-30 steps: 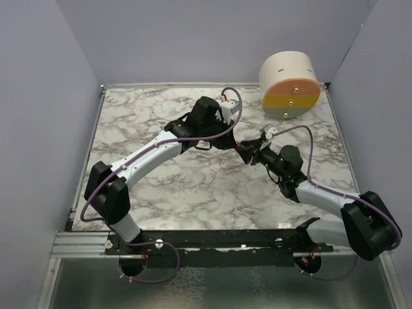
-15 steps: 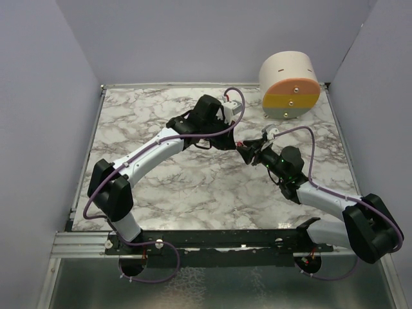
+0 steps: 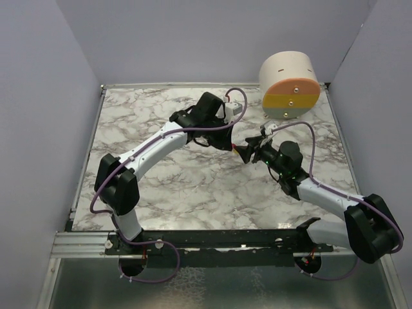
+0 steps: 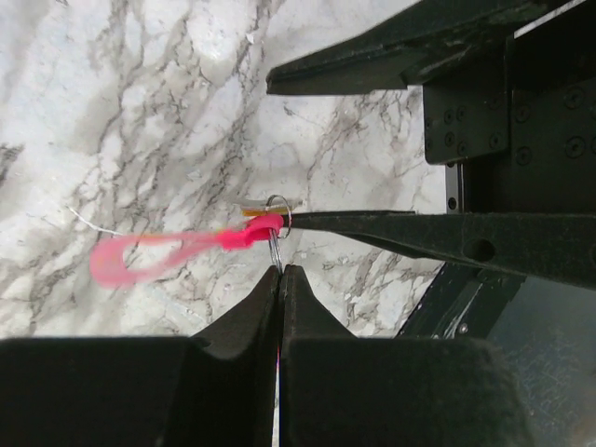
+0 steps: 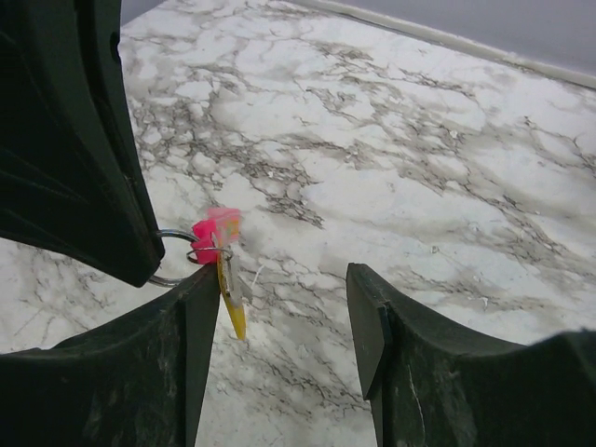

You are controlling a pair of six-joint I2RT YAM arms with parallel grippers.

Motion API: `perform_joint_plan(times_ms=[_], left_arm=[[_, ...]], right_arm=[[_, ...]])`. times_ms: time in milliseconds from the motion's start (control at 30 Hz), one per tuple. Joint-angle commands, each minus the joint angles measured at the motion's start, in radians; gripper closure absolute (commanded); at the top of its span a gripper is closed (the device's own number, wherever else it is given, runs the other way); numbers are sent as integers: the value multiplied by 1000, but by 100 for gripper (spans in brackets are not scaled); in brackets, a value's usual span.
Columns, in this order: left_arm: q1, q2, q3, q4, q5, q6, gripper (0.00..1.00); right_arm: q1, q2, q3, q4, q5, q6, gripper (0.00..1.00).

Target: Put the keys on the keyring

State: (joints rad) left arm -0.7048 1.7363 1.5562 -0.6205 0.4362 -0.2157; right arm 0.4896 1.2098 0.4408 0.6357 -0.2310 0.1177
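Marble table (image 3: 161, 193), overhead view: the left arm (image 3: 154, 151) and right arm (image 3: 322, 193) reach inward and meet nose to nose at mid-frame. The left gripper (image 4: 279, 272) pinches the keyring (image 4: 277, 216) tight. The right gripper (image 5: 284, 279) gapes, holding nothing. Only the wrist views resolve the pink strap (image 4: 168, 253) and yellow key (image 5: 233, 312) hanging at the ring.

Elongated pink strap (image 4: 233, 239) and slim yellow key (image 5: 235, 317) close together at the thin silver keyring (image 5: 177, 233), mid-air.
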Motion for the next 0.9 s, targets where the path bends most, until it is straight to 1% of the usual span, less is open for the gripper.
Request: perform_joint_plan(times_ms=[0,233,367,633,800,867], left_arm=[[37,10,97,-44,24,67,100],[110,31,182,-107,46,170,100],[133,50,209,-144,58,216,100],[128,80,195,-189,144,259,100],[113,86,204,-244,152,286,100],[110,89,215,-275,159,301,100]], right_arm=[[-1,-5,77,-75,-59,-11,43],[0,-36,82,-109,-42,2,43],[-1,-63,79,-116,-35,14,43],[0,-138,32,-84,32,30,43],[0,-156,12,-52,0,28,47],[-1,-155,13,-48,-32,21,51]])
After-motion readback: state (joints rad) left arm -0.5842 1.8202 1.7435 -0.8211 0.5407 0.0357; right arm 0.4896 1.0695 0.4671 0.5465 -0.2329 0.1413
